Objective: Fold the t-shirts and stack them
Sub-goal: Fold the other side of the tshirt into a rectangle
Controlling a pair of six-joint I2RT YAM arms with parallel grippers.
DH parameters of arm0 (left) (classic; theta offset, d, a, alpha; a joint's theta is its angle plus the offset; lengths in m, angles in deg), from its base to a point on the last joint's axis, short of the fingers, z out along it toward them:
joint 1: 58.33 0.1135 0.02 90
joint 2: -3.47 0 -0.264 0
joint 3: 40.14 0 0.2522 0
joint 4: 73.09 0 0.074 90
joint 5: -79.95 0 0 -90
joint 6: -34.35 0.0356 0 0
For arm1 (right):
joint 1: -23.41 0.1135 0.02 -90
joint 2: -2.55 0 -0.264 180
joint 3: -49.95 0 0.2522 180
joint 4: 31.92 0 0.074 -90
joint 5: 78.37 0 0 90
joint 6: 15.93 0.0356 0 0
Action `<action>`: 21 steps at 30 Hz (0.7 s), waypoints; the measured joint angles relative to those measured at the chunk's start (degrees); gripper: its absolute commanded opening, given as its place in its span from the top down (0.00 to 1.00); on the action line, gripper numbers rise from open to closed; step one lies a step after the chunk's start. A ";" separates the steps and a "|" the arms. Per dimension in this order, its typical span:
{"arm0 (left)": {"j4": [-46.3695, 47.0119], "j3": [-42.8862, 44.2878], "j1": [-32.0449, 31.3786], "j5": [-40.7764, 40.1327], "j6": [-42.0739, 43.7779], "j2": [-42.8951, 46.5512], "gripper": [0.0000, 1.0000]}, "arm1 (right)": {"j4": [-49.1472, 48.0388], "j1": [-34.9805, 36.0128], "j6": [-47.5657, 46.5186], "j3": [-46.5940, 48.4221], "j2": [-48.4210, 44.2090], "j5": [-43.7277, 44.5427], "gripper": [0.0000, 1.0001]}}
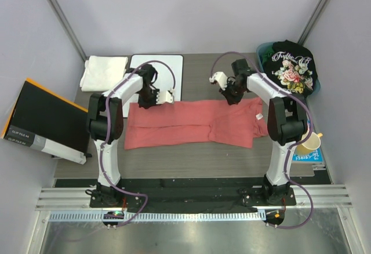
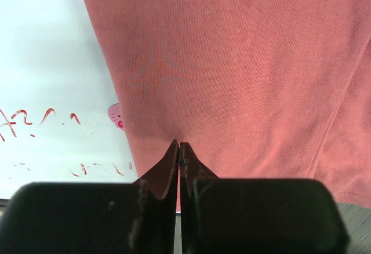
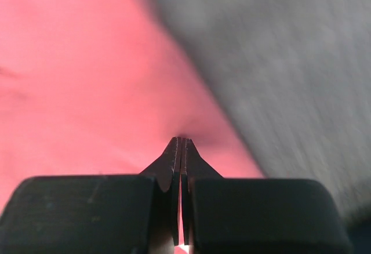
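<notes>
Shirt position: salmon-red shirt [image 1: 197, 125] lies flat, one corner at the near edge of whiteboard [image 2: 52, 62], body stretching right of it.
Left gripper [image 2: 179, 145]: clenched on shirt edge beside whiteboard.
Right gripper [image 3: 181, 139]: clenched on shirt edge, well right of whiteboard.
Risk: thin pinch slips; uneven lift skews fold.

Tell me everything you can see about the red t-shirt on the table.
The salmon-red t-shirt is plain soft cloth, folded into a long band lying flat across the table, white tag showing at the robot's right end. The left claw and right claw, both shut, pinch its far edge. One corner overlaps the whiteboard.
</notes>
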 measured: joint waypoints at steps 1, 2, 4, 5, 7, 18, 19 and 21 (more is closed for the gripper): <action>0.00 0.00 0.00 -0.02 0.00 -0.02 1.00 | -1.22 -1.22 0.35 0.66 0.76 1.05 0.99; 0.00 0.00 0.00 -0.07 0.00 -0.07 1.00 | -2.08 -2.03 0.48 0.94 1.29 1.84 0.99; 0.00 0.00 0.00 -0.20 0.00 -0.17 1.00 | -3.34 -3.21 0.61 1.14 2.45 3.50 0.99; 0.02 0.00 0.00 -0.35 0.00 -0.28 1.00 | -3.56 -3.43 0.61 1.16 2.97 4.15 0.99; 0.02 0.00 0.00 -0.55 0.00 -0.55 1.00 | -3.69 -3.45 0.61 1.33 4.11 5.11 0.99; 1.70 0.07 -0.02 -2.84 -1.16 -2.71 1.00 | -7.26 -4.61 0.70 3.10 7.48 8.57 0.99; 2.03 0.07 -0.09 -3.21 -1.25 -2.80 1.00 | -7.85 -4.66 0.74 3.56 7.87 9.05 0.99; 3.08 0.07 -0.35 -4.48 -1.29 -2.95 1.00 | -10.08 -4.66 1.05 6.16 10.10 10.36 0.99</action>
